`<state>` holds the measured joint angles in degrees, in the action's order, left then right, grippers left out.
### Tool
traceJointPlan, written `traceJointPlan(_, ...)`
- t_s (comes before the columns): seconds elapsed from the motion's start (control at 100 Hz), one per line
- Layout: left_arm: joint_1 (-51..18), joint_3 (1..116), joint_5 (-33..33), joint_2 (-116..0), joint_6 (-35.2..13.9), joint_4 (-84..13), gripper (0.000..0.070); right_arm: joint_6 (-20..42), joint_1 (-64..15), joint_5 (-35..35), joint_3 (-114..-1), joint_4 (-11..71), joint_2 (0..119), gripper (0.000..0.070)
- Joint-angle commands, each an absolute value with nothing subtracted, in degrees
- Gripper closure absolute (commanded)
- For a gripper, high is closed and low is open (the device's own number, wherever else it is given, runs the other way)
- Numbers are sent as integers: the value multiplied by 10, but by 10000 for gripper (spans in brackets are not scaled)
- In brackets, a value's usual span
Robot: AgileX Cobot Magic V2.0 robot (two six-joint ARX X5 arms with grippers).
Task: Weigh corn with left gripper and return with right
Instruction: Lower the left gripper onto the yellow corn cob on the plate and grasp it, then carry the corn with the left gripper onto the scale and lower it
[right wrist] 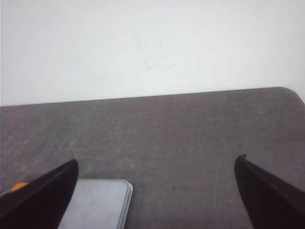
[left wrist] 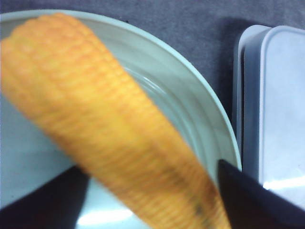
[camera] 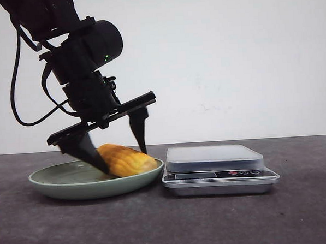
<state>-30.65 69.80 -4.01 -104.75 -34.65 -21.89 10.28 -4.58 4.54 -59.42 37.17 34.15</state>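
Yellow-orange corn (camera: 127, 160) lies in the green plate (camera: 62, 184) on the dark grey tabletop (camera: 168, 225), its pale end near the plate's right rim. Down over it, the left end effector (camera: 116, 152) has one black finger (camera: 88, 150) on each side of the cob; the left wrist view shows both tips beside the corn (left wrist: 109, 138), but whether they press on it cannot be told. Just right of the plate stands a silver scale (camera: 217, 168), its edge almost touching the plate's rim, so little room is left between the two. Right of the scale the tabletop is bare out to the frame's edge. In its own wrist view, the right end effector (right wrist: 155, 191) is spread wide above the tabletop (right wrist: 190, 143), with a corner of the scale (right wrist: 97, 202) beside one finger. Behind the tabletop is a plain white wall (camera: 231, 58).
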Motion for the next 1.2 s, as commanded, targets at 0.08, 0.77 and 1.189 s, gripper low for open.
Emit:
traceJointPlan(0.08,-312,707,-41,-1060,-324,-213,665,94,-48,45,-604,364,344,33)
traceJointPlan(0.77,-325,708,-49,-855,-244,-259,694,94,-47,45,-604,368,344,33)
traceJointPlan(1.189,-425,818,-65,-942,-240,-263,694,98,-48,45,-604,371,344,33)
